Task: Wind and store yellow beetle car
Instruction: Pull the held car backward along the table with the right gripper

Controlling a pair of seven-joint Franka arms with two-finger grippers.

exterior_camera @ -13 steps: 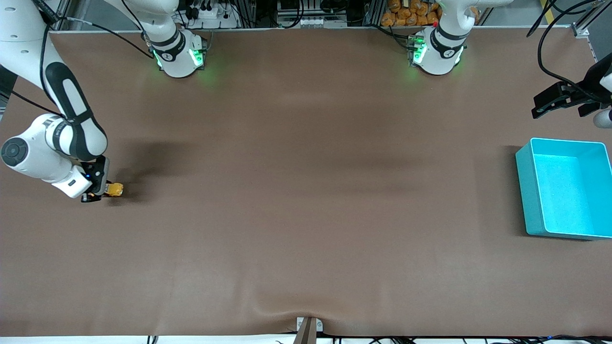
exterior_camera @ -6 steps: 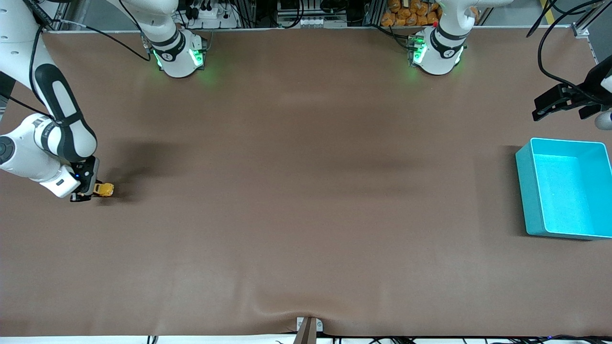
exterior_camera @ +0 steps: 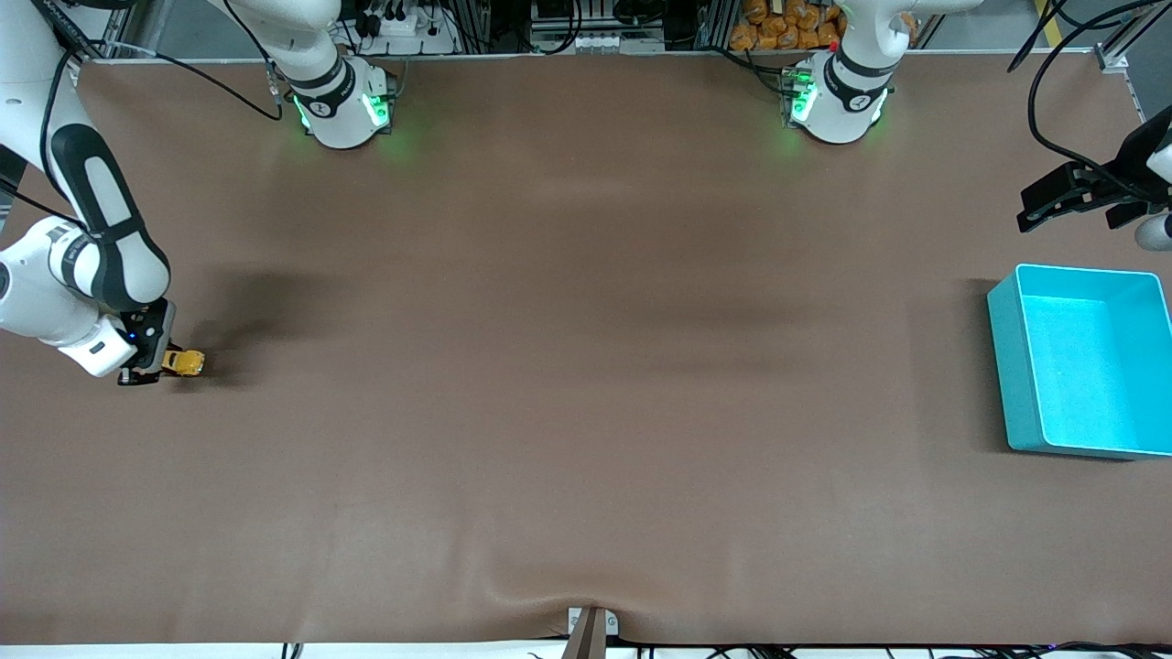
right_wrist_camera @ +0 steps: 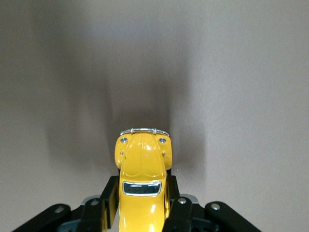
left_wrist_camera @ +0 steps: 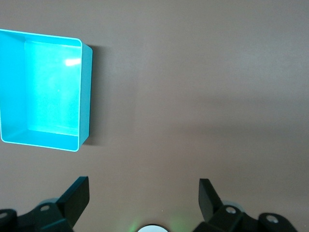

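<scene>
Clamped in the right claw [exterior_camera: 157, 364], the tiny glossy yellow beetle-shaped toy car [exterior_camera: 187, 363] has been dragged backward along the brown desk [exterior_camera: 586, 366] toward the right arm's end, suggesting winding, while the left claw [exterior_camera: 1067, 194] waits spread apart near the turquoise plastic bin [exterior_camera: 1003, 366].

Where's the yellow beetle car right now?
The yellow beetle car is down at the table, at the right arm's end, clamped in the right gripper, a long way from the turquoise bin.
</scene>
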